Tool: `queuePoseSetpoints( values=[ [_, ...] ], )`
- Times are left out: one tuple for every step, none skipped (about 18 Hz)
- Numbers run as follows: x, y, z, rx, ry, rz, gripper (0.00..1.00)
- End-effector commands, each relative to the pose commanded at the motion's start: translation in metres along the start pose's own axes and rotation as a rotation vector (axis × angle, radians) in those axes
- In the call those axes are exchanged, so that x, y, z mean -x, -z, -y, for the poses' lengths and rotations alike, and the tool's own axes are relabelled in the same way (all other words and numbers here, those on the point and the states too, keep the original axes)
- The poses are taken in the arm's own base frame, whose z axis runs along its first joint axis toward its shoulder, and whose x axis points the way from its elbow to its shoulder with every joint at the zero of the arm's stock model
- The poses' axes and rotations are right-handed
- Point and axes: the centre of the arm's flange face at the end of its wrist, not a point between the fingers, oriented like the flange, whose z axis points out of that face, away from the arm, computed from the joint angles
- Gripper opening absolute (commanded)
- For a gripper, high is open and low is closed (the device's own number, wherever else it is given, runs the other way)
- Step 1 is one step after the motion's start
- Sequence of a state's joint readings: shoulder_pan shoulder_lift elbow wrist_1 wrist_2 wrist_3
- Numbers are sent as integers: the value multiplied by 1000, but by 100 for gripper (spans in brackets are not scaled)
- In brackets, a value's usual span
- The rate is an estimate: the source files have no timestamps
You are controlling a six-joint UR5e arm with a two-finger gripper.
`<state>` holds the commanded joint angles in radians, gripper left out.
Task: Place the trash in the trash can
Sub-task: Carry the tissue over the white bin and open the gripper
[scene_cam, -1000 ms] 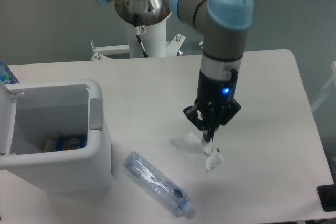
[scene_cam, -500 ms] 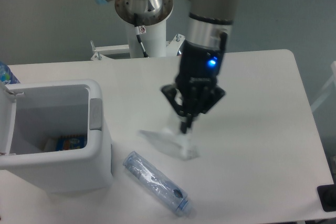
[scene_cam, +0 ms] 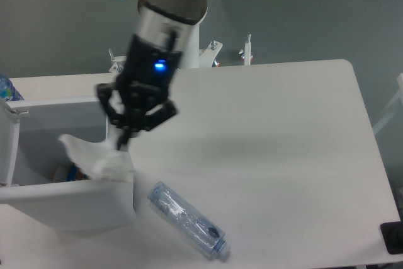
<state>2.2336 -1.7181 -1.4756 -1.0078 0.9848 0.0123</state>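
Note:
My gripper is shut on the crumpled white wrapper and holds it in the air over the right part of the open trash can. The wrapper hangs down and left from the fingertips, over the can's inner wall and right rim. The can is a white boxy bin at the left, its lid swung open to the left. The clear crushed plastic bottle lies on the white table just right of the can, bluish cap end pointing toward the front right.
Something blue and white lies at the bottom of the can. A blue bottle top shows at the left edge. A dark object sits at the table's front right corner. The arm's white base stands behind the table.
My gripper has lifted the wrapper off the table and carried it left, from the table's middle to above the can. The bottle has not moved.

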Motion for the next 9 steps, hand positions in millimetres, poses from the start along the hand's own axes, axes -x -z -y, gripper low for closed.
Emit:
queuePoseSetpoints(
  values=[
    [-5, -3, -5, 9, -5, -4, 0],
    [-11, -1, -11, 12, -11, -7, 0],
    [-11, -1, -15, 16, -10, -7, 0],
    [-10, -3, -19, 22, -8, -8, 0],
    [-13, -8, -24, 34, -10, -12, 0],
    [-18, -14, -28, 45, -18, -16, 1],
    [-19, -18, -32, 53, -20, -17, 1],
    [-18, -19, -32, 53, -20, -17, 1],
    [-18, -20, -32, 54, -17, -16, 4]
  ],
)
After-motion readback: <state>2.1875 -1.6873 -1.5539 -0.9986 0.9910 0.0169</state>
